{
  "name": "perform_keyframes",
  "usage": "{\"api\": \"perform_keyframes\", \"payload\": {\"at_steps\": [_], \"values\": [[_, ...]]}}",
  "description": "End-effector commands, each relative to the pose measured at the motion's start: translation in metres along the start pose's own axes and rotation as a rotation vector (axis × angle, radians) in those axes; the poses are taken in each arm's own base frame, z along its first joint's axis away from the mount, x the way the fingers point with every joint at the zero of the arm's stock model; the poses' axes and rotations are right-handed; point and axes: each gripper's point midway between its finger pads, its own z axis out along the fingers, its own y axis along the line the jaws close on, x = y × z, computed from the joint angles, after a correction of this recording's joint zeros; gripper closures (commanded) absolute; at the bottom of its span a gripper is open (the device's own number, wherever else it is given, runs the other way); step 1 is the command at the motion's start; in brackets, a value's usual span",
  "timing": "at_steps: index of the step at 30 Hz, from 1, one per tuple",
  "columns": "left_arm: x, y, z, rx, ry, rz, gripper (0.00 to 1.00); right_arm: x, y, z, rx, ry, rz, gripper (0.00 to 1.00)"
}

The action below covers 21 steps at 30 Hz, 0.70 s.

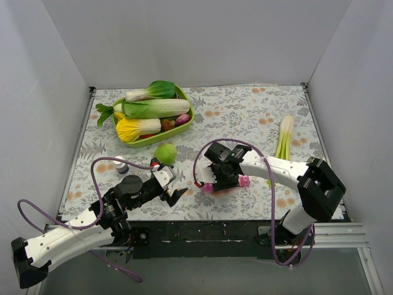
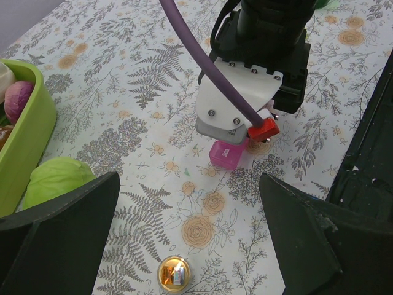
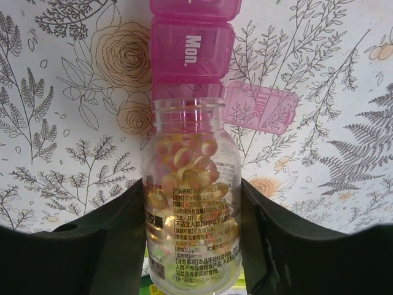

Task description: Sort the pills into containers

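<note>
- Fingers (image 3: 110,246) of the right gripper (image 1: 222,175) are clamping the bottle (image 3: 190,209) of pills (image 3: 184,160), its mouth at the pill box's (image 3: 191,52) open cell, with the arm reaching left.
- Wide open, the left gripper (image 1: 174,190) is hovering well above the table, just left of it.

One green oval bowl (image 1: 156,141) held at least six vegetables — one bok choy (image 1: 150,92), one napa cabbage (image 1: 156,109), one yellow-leaved head (image 1: 138,128), one red-purple bulb (image 1: 182,119), one brown piece (image 1: 167,125) and one red piece. Just in front of the bowl lay one round green cabbage (image 1: 164,153); well to its right, one leek-like stalk (image 1: 285,136). In front and to the right of the bowl — one pink pill-box strip (image 1: 244,180) and one clear bottle (image 3: 190,203) of pills (image 3: 184,160), too many to count. One small capped bottle (image 1: 121,165) stood before the bowl's left end.
</note>
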Motion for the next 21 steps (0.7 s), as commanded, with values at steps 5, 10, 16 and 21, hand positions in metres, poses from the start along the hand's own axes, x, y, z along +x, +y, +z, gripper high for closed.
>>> {"api": "perform_keyframes", "payload": {"at_steps": [5,10,16,21], "values": [[-0.001,0.0,0.0,0.006,0.003,0.012,0.02,0.003,0.002,-0.013,-0.003,-0.026,-0.008,0.95],[-0.001,0.0,0.0,0.004,0.0,0.011,0.02,0.002,0.001,-0.016,-0.013,-0.061,0.029,0.95],[-0.015,0.004,-0.006,-0.015,-0.053,-0.001,0.02,-0.01,-0.016,-0.051,-0.01,-0.285,0.154,0.95],[-0.033,0.009,-0.015,-0.044,-0.145,-0.038,0.02,-0.023,-0.048,-0.114,0.096,-0.543,0.231,0.95]]}}
